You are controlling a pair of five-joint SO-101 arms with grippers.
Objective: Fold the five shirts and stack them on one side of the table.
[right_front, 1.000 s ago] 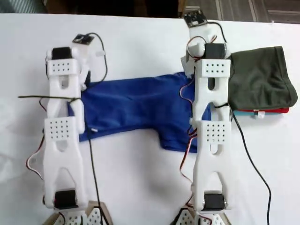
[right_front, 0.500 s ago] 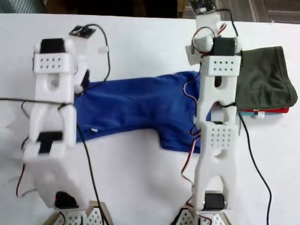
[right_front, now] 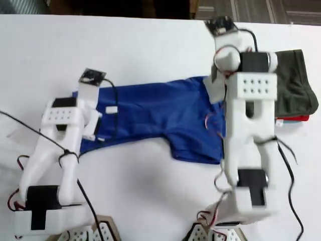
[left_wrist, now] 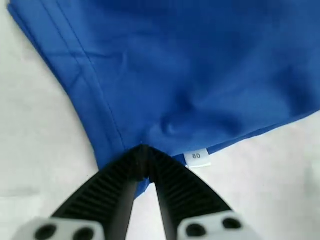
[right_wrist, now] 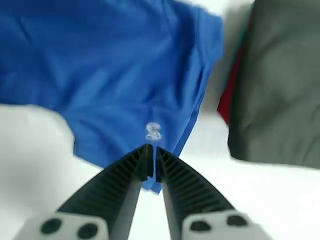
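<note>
The white table [right_front: 150, 40] takes up most of the scene, and the blue shirt [right_front: 155, 115] lies across its middle, spread lengthwise between the two arms with one sleeve sticking out toward the near edge. At the table's right side sits the stack of folded shirts, a dark green shirt [right_front: 296, 85] on top and a red shirt [right_front: 296, 119] showing as a strip beneath it. The right arm [right_front: 248, 125] stands between the blue shirt and that stack, covering the shirt's right end and the stack's inner edge from above. The left arm [right_front: 55, 145] leans in over the shirt's left end and hides that corner. A black cable [right_front: 113, 95] loops from its wrist over the blue cloth. The left gripper [left_wrist: 142, 152] has its jaws pressed together on the shirt's stitched hem, just beside a small white label [left_wrist: 196, 157]. The right gripper [right_wrist: 151, 152] has its jaws closed on nothing above the shirt's sleeve, with the stack near it
</note>
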